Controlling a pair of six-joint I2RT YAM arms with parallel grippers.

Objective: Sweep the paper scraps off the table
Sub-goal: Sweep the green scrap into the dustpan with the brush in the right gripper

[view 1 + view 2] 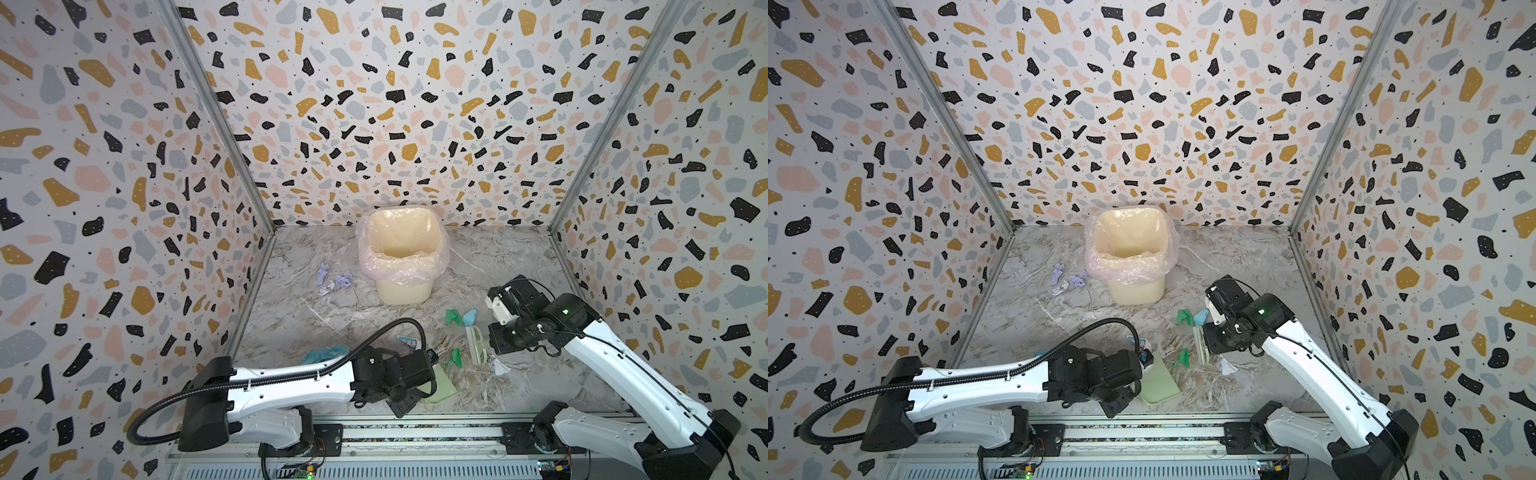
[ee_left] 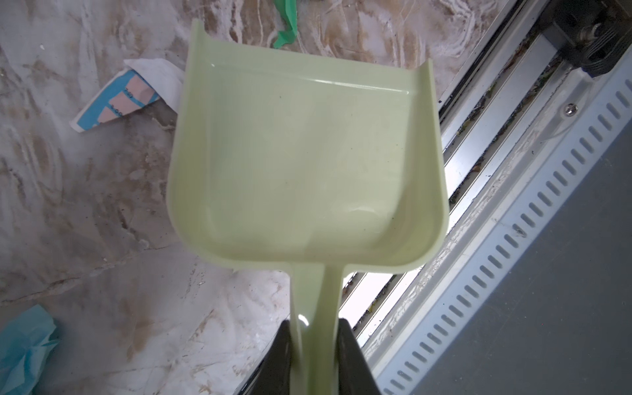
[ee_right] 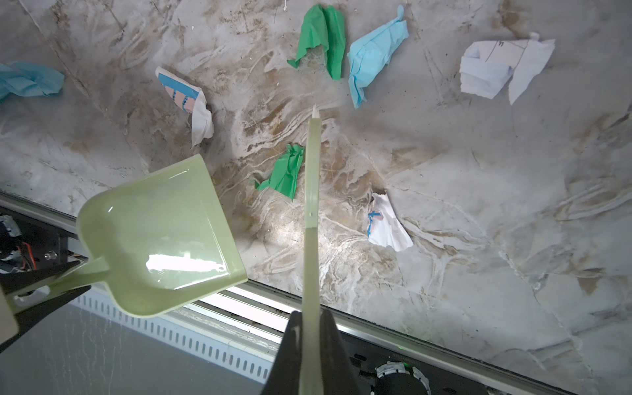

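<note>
Marble-patterned counter (image 1: 532, 266): grey-white and beige; every one of the crumpled paper scraps (image 3: 372, 51) lies on it, and none is in the pan yet.
Left hand (image 2: 314, 330): clamped on the handle of the pale green plastic dustpan (image 2: 301, 154), which is empty and sits at the counter's front edge by the metal front rail (image 1: 415, 432), its open lip turned toward the right arm.
Right hand (image 3: 311, 321): closed tight on the slim pale green brush (image 3: 312, 178), whose long axis runs roughly from the rail toward the back wall.
Deciding relation: the small green scrap (image 3: 285, 172) lies just beside the brush on the side facing the dustpan, between brush and lip. The right hand is nearer, so a sideways stroke toward the left arm would probably carry the scrap in.
Count, right wrist view: two green, two light blue, three white printed.
Count, both top views: three lavender scraps (image 1: 334, 279) beside the cream plastic bin with pink translucent liner (image 1: 401, 291), well apart from both hands.
Tools: one dustpan, one brush, one bin.
</note>
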